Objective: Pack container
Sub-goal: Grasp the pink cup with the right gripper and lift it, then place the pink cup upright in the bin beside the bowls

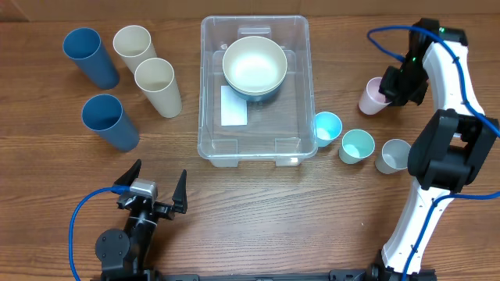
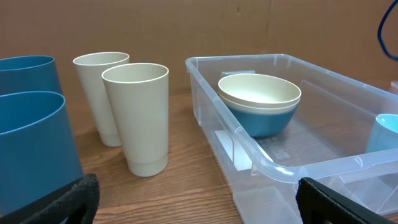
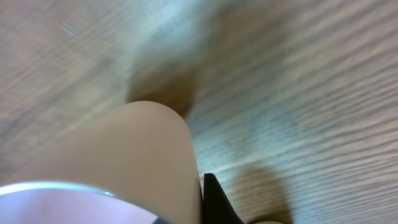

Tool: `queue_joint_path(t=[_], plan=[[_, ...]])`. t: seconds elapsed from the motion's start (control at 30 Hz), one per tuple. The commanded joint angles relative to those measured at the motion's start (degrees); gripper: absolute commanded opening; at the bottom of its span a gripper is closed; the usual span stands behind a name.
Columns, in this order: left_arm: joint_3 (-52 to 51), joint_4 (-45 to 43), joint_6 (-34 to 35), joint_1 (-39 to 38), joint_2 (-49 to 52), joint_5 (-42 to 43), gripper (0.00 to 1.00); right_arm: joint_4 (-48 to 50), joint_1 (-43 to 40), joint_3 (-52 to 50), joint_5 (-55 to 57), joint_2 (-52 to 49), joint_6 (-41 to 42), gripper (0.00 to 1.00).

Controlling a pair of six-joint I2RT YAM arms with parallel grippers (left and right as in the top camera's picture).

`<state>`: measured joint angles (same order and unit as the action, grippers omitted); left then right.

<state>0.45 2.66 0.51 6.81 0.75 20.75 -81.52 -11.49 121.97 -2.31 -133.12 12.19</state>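
The clear container (image 1: 209,94) stands at the table's middle with a white label (image 1: 233,105) on its bottom. In its far half sits a cream bowl (image 1: 254,64) nested in a blue bowl (image 2: 264,124). At the far right my right gripper (image 1: 389,88) is shut on the wall of a pink cup (image 1: 372,97). In the right wrist view the pink cup (image 3: 124,149) fills the left side and one black fingertip (image 3: 212,202) presses its outer wall; the other finger is hidden. My left gripper (image 1: 156,190) stands open near the front edge, with nothing between its fingers (image 2: 74,202).
Two tall blue cups (image 1: 90,57) (image 1: 109,121) and two tall cream cups (image 1: 134,48) (image 1: 158,86) stand left of the container. Right of it are three small cups in a row: blue (image 1: 326,127), teal (image 1: 357,145) and grey (image 1: 393,154).
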Motion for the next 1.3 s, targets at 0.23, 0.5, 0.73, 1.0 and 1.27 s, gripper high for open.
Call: queue_joint_path(t=[0.23,0.5,0.73,1.0,1.27], plan=[[-0.17,0.07,0.79,0.31,-0.44,-0.17,1.0,-15.54,4.11,39.15,-5.53,1.03,-0.48,0.04],[-0.17,0.07,0.79,0.31,-0.44,-0.17,1.0,-15.54,21.07,40.11,-6.78,3.69,-0.68,0.04],[-0.17,0.07,0.79,0.31,-0.44,-0.17,1.0,-15.52,33.18,39.98,-5.01,3.67,-1.77,0.04],[-0.17,0.07,0.79,0.31,-0.44,-0.17,1.0,-15.52,36.61,37.57,-4.66,3.08,-1.75,0.04],[-0.17,0.07,0.79,0.31,-0.44,-0.17,1.0,-15.52,36.61,32.24,-3.52,3.08,-2.89,0.04]])
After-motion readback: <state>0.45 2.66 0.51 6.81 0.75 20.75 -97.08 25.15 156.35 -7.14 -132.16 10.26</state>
